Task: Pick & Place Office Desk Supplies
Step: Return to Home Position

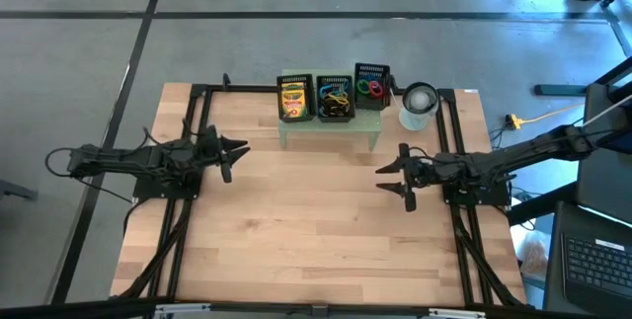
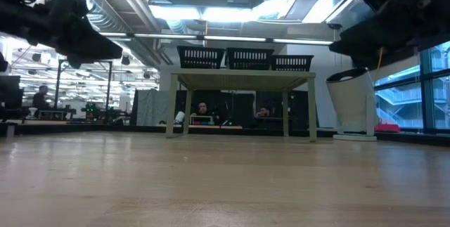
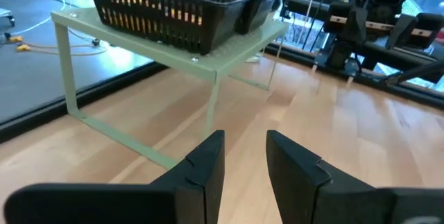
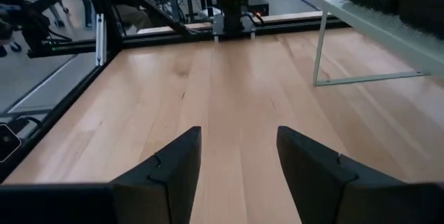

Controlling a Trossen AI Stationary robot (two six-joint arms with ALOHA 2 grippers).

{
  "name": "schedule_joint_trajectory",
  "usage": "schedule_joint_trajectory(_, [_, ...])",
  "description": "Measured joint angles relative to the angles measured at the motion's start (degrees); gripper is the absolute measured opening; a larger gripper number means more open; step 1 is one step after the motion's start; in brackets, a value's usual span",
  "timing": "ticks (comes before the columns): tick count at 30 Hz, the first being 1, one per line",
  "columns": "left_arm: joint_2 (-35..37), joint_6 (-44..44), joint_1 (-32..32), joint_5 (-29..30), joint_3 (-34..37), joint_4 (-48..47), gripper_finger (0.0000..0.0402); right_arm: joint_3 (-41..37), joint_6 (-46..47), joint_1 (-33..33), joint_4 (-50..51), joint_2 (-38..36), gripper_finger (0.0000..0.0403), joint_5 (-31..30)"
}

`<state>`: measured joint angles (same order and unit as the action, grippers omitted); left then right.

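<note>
Black mesh bins, three: left bin [image 1: 294, 84], middle bin [image 1: 334, 82], right bin [image 1: 371, 70]. They stand in a row on the pale green riser [image 1: 331, 133] at the far edge of the bench [image 1: 316, 240].

Risks, as I judge them:
- Riser stands on thin legs. If either of my arms swings wide while folding home, a knock on a leg could jolt all three bins.
- In the left wrist view the nearest bin sits close to the riser's corner, so a shove could tip it off.
- Cylinder [image 1: 419, 105], white-grey, stands just beside the riser on my right arm's side. A careless sweep of that arm could topple it.
- Loose contents would scatter if a bin fell.

Contents:
- Crayon box [image 1: 293, 101], yellow-green, in the left bin.
- Clips [image 1: 338, 110], small and black, mixed with yellow loops, in the middle bin.
- Scissors, red and green handles, in the right bin.

Left fingers [image 3: 216, 148]: parted by a narrow gap, holding nothing, above bare bench on the left, well apart from the riser.
Right fingers [image 4: 191, 144]: parted wider, holding nothing, above bare bench on the right.
</note>
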<state>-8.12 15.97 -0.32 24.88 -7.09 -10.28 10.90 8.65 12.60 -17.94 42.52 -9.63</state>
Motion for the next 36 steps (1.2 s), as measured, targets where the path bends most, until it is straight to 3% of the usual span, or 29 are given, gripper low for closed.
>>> schedule_joint_trajectory(11, [-0.09, 1.31, 0.02, 0.98, 2.71, 1.49, 0.0100, -7.58, 3.33, 0.00, -6.16, 0.00, 0.0191, -5.84])
schedule_joint_trajectory(17, [0.03, -1.53, 0.02, 0.64, 2.71, 1.46, 0.0100, -10.08, 5.19, 0.00, -9.46, 0.07, 0.0191, -4.53])
schedule_joint_trajectory(20, [0.03, 0.72, 0.02, 0.62, 2.71, 1.95, 0.0100, -10.06, 5.58, 0.00, -8.20, 0.07, 0.0191, -5.24])
schedule_joint_trajectory(27, [0.03, 1.79, 0.02, 0.62, 2.71, 1.90, 0.0100, -10.04, 20.86, 0.00, -0.94, 0.09, 0.0191, -13.72])
schedule_joint_trajectory(36, [0.03, 0.81, 0.02, 0.60, 2.71, 1.70, 0.0100, -10.04, 20.76, -0.02, 3.13, 0.09, 0.0192, -11.88])
